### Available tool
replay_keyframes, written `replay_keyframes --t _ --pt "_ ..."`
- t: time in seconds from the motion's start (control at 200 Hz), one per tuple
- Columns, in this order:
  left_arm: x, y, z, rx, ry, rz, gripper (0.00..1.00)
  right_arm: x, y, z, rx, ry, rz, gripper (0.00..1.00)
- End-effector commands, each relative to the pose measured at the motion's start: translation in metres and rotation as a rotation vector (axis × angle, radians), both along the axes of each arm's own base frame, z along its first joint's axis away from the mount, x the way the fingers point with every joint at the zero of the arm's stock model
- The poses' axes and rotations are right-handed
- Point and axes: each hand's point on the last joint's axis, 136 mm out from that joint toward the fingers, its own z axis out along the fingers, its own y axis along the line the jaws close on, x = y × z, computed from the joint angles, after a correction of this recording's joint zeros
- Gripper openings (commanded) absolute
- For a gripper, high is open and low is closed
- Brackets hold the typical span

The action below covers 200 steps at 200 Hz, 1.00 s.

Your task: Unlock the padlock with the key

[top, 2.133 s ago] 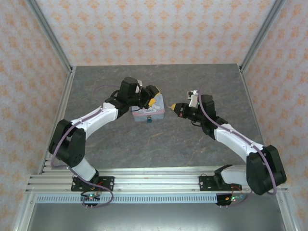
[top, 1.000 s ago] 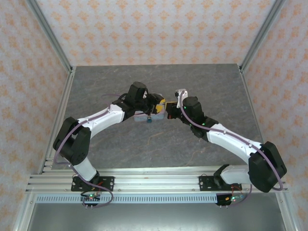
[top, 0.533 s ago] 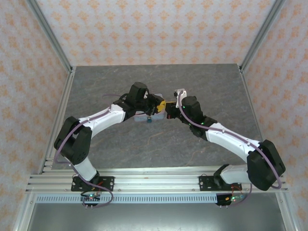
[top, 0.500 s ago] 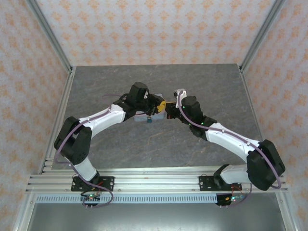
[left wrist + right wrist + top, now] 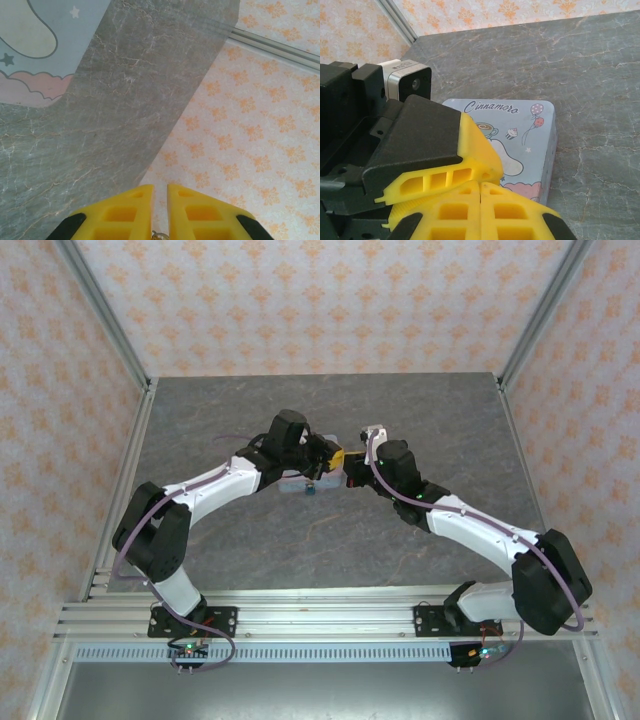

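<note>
Pinch padlock (image 5: 311, 490) across its body: likely light, hard, slippery. Left gripper (image 5: 160, 188) at a slit, hold unclear; right gripper (image 5: 479, 185) pressed together.

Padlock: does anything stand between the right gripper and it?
The left gripper sits directly before the shut right gripper, by the tin. The padlock lies at the tin's near edge, off to the side of both, and in the top view nothing visible crosses that short line.
</note>
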Motion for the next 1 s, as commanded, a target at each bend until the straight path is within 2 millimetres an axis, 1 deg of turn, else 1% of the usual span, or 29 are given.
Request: replay_keyframes --t 0.0,0.075,0.15,0.19,0.22,0.245,0.295,0.345,0.385,0.435,0.44,0.45,0.515,0.555,0.585,0.616,0.636,0.676,0.831,0.931,0.996 --pt "0.001 -0.01 0.007 -0.017 -0.011 -0.017 0.09 0.006 0.002 0.012 0.003 -0.044 -0.008 0.0" --pt "0.001 -0.009 0.006 -0.013 -0.008 -0.014 0.0 0.005 0.002 0.012 0.001 -0.044 -0.007 0.0" --pt "0.001 -0.008 0.004 -0.005 -0.01 -0.012 0.0 0.005 0.001 0.013 0.005 -0.044 -0.011 0.01" --pt "0.002 -0.007 0.004 0.003 -0.022 -0.013 0.0 0.005 -0.002 0.016 0.006 -0.045 -0.027 0.14" --pt "0.003 -0.005 0.003 0.018 -0.034 -0.017 0.0 0.004 -0.005 0.017 0.008 -0.045 -0.042 0.27" --pt "0.005 -0.003 0.004 0.033 -0.049 -0.019 0.0 0.004 -0.009 0.021 0.014 -0.048 -0.057 0.34" --pt "0.007 0.002 0.004 0.068 -0.083 -0.033 0.0 0.003 -0.018 0.027 0.041 -0.04 -0.082 0.43" --pt "0.011 0.008 0.008 0.106 -0.137 -0.047 0.0 0.003 -0.027 0.032 0.084 -0.019 -0.097 0.49" --pt "0.014 0.012 0.011 0.137 -0.179 -0.057 0.0 0.004 -0.033 0.034 0.125 0.005 -0.108 0.5" --pt "0.018 0.017 0.019 0.16 -0.243 -0.071 0.0 0.006 -0.038 0.032 0.174 0.052 -0.119 0.52" --pt "0.019 0.017 0.02 0.163 -0.252 -0.072 0.0 0.005 -0.04 0.037 0.187 0.045 -0.119 0.53" --pt "0.019 0.017 0.022 0.168 -0.265 -0.077 0.0 0.004 -0.042 0.041 0.201 0.045 -0.12 0.53" --pt "0.022 0.023 0.033 0.221 -0.352 -0.107 0.0 0.006 -0.047 0.047 0.286 0.093 -0.13 0.57" --pt "0.024 0.025 0.042 0.253 -0.42 -0.132 0.0 0.007 -0.046 0.05 0.341 0.131 -0.123 0.6" --pt "0.025 0.027 0.047 0.288 -0.46 -0.15 0.0 0.009 -0.045 0.051 0.384 0.165 -0.113 0.62" --pt "0.026 0.03 0.051 0.329 -0.5 -0.167 0.0 0.009 -0.043 0.057 0.432 0.184 -0.097 0.64" --pt "0.026 0.031 0.054 0.35 -0.529 -0.177 0.0 0.012 -0.04 0.052 0.455 0.218 -0.093 0.64" --pt "0.026 0.033 0.061 0.382 -0.582 -0.195 0.0 0.015 -0.036 0.054 0.515 0.25 -0.079 0.65" --pt "0.026 0.037 0.087 0.434 -0.775 -0.215 0.0 0.025 -0.017 0.067 0.727 0.34 -0.023 0.65" --pt "0.026 0.039 0.094 0.44 -0.806 -0.203 0.0 0.032 -0.011 0.077 0.861 0.37 -0.001 0.63" --pt "0.026 0.038 0.096 0.429 -0.794 -0.193 0.0 0.033 -0.007 0.082 0.894 0.375 0.021 0.61"
